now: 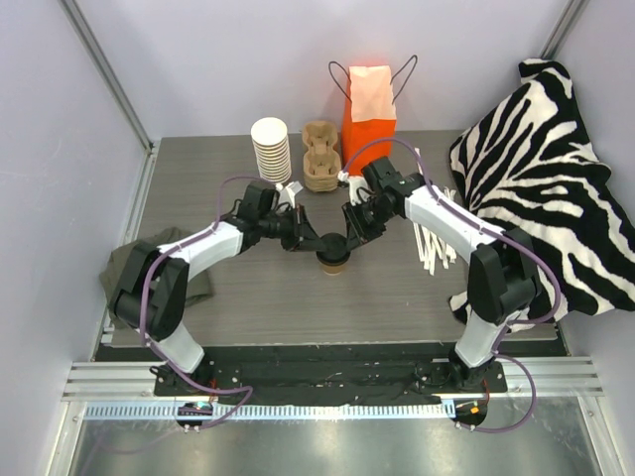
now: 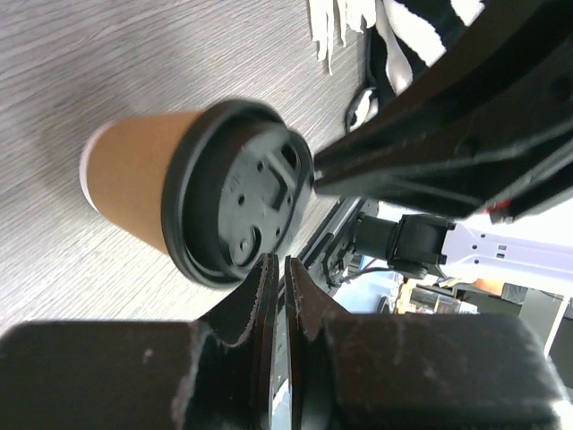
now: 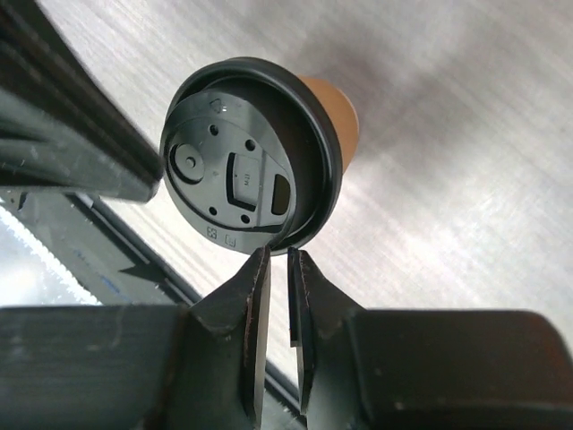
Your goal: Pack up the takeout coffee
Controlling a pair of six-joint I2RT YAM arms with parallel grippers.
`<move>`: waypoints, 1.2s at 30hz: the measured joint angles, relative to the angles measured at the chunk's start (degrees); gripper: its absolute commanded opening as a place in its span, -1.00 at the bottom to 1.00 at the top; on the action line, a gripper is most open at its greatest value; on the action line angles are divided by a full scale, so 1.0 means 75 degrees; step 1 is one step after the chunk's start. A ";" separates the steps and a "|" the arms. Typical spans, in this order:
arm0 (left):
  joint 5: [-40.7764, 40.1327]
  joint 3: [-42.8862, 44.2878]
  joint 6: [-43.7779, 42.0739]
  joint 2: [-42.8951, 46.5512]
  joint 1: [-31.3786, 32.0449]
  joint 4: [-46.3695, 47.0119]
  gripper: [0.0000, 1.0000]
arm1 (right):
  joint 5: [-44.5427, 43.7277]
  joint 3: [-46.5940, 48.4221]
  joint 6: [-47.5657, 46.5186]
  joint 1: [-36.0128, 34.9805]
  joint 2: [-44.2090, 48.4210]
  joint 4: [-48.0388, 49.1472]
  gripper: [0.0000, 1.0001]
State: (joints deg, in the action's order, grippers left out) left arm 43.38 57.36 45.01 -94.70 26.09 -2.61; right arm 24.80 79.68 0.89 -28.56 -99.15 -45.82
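Left pincer (image 2: 276, 269) and right pincer (image 3: 279, 260), left clenched, right partly open, rest tips against the coffee (image 1: 333, 260) lid's rim on the surface (image 1: 397, 297).

Takeout coffee (image 1: 333, 260) before cup carriers (image 1: 320, 156)

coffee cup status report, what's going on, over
Left tool shut, right tool partly open, tips at rim of small brown paper cup with round black plastic lid. Cup upright on grey table, not packed. Nothing blocking it.
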 measured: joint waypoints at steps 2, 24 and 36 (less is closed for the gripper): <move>0.0006 -0.0090 0.0000 0.0096 -0.0052 -0.0012 -0.78 | -0.0020 0.0201 -0.0117 0.0000 -0.0154 0.0003 -0.59; -0.0117 0.0312 -0.0003 -0.0111 -0.0195 0.0093 -0.82 | -0.0128 0.1145 0.0029 -0.0006 -0.0254 0.0105 -0.56; -0.0102 0.0431 0.0143 -0.0627 -0.0195 0.0122 -0.83 | 0.0076 0.0874 0.0478 -0.0393 -0.0093 0.0070 -0.56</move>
State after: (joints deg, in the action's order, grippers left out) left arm 42.61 60.60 46.09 -99.39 24.62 -1.69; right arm 25.36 86.24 4.47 -31.51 -99.85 -45.30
